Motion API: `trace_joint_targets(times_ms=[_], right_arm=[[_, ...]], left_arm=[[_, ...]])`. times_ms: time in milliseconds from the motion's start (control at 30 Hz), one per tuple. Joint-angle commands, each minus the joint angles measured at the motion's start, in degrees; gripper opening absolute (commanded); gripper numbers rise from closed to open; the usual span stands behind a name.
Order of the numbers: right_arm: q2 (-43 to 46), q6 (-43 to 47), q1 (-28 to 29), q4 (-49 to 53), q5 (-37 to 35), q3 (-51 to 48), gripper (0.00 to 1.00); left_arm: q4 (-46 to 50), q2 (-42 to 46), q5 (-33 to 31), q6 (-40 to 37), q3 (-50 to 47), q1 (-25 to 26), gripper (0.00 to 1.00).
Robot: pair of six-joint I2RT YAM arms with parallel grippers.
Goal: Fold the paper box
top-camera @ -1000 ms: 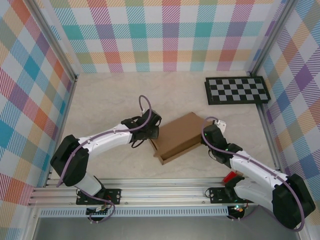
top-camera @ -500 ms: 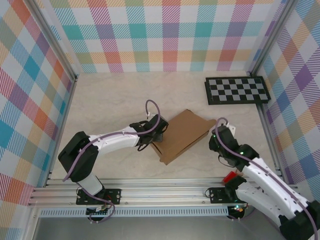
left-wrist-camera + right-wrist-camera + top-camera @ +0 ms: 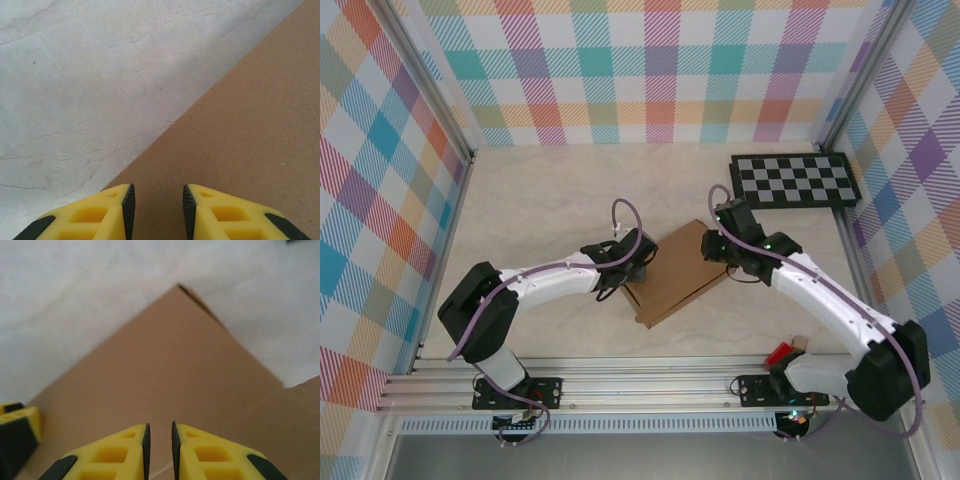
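So the right hand (image 3: 712,243) had swung off the right corner to the paper box (image 3: 675,275)'s far corner, fingers nearly together, holding nothing. The left hand (image 3: 638,262) sat at its left edge, fingers slightly apart. Box mid-counter (image 3: 540,200), lid down, looked basically folded.

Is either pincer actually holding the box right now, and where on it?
Neither visibly grips it. The left pincer sits over the box near its left edge, the right pincer over its far corner, nothing between the jaws.
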State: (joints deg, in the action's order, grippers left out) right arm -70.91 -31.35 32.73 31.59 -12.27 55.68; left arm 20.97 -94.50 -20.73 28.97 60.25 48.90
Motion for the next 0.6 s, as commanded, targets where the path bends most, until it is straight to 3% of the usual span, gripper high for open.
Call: trace_joint_targets(times_ms=[0, 233, 567], right_arm=[[-2.69, -2.33, -0.21, -3.11, 2.49, -3.00, 0.20], [-7.11, -2.56, -0.30, -9.03, -0.47, -11.88, 0.20], [-8.04, 0.13, -0.31, -6.27, -2.49, -9.23, 0.20]], left_arm=[[2.02, -0.99, -0.91, -0.83, 0.98, 0.68, 0.34], [1.01, -1.89, -0.19, -0.85, 1.01, 0.70, 0.34], [4.92, 2.42, 1.77, -2.64, 5.12, 0.69, 0.35]])
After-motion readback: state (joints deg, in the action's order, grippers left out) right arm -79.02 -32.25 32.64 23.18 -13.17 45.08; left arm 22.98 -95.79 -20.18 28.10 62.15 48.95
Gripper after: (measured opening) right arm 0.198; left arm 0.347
